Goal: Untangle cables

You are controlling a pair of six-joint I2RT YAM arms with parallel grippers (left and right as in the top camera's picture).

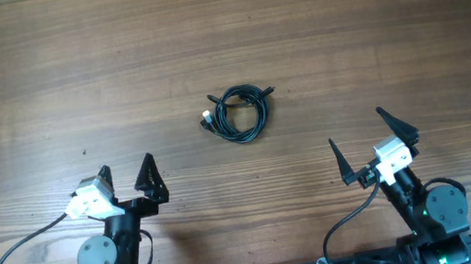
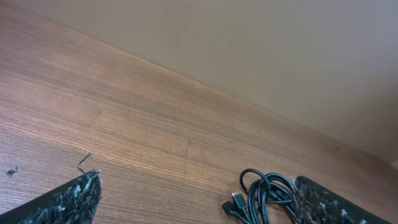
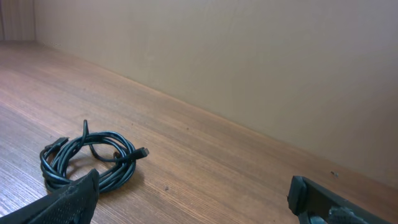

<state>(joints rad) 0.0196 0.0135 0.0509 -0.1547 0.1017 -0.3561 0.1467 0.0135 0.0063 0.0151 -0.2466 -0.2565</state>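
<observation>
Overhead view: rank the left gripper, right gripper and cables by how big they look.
1. The left gripper and right gripper look alike, so tied.
2. The cables, a compact coil, look smallest.

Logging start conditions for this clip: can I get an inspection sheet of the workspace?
Surface: wooden table, no spills seen.
Job's things: cable bundle, coiled together mid-table, untouched.
Clutter: one small speck on the wood.
Grippers: left gripper and right gripper open, empty, short of the bundle.
Cables: left arm cable loops out beside its base; right arm cable likewise.
Surroundings: plain wall behind the table.
</observation>
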